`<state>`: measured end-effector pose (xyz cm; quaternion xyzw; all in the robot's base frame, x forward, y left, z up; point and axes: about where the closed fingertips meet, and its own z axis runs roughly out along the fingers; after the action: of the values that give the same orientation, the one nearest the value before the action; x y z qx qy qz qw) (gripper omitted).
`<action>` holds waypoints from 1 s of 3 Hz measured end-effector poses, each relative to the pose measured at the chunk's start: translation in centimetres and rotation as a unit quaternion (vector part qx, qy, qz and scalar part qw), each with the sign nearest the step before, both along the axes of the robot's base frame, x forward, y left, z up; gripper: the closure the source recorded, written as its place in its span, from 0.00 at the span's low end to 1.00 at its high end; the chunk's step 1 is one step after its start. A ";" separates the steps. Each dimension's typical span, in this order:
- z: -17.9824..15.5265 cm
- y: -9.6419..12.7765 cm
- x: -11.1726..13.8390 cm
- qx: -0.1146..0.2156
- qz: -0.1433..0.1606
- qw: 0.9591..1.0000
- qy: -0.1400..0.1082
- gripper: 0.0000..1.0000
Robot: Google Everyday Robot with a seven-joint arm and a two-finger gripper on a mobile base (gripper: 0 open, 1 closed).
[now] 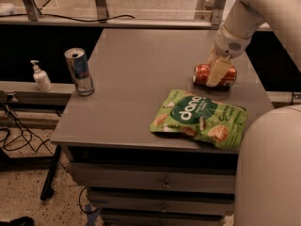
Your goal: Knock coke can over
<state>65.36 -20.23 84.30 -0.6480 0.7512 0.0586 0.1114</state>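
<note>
**A grey worktop in a dim, warm-lit room**

We see a grey worktop on a cabinet with drawers beneath. Behind it stand metal frame posts, with a black cable along the ledge. At the left, a lower shelf carries a white pump bottle. Cables trail over the speckled floor. The tool hangs low over the worktop's far right part.

Robot lab — hand over bench, floor cables.

Smooth, rounded white arm casing with dotted vent patch at wrist. Ends in pale cream gripper, low at right side of grey tabletop.
</note>
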 end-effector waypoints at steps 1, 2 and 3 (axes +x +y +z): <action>-0.1 -0.1 -0.1 0.001 0.000 1.000 0.002 0.16; -0.4 -0.1 0.2 0.002 -0.002 1.000 0.006 0.00; -0.3 -0.1 0.3 0.003 -0.002 1.000 0.003 0.00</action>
<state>65.67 -20.35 84.02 -0.6458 0.7527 0.0631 0.1111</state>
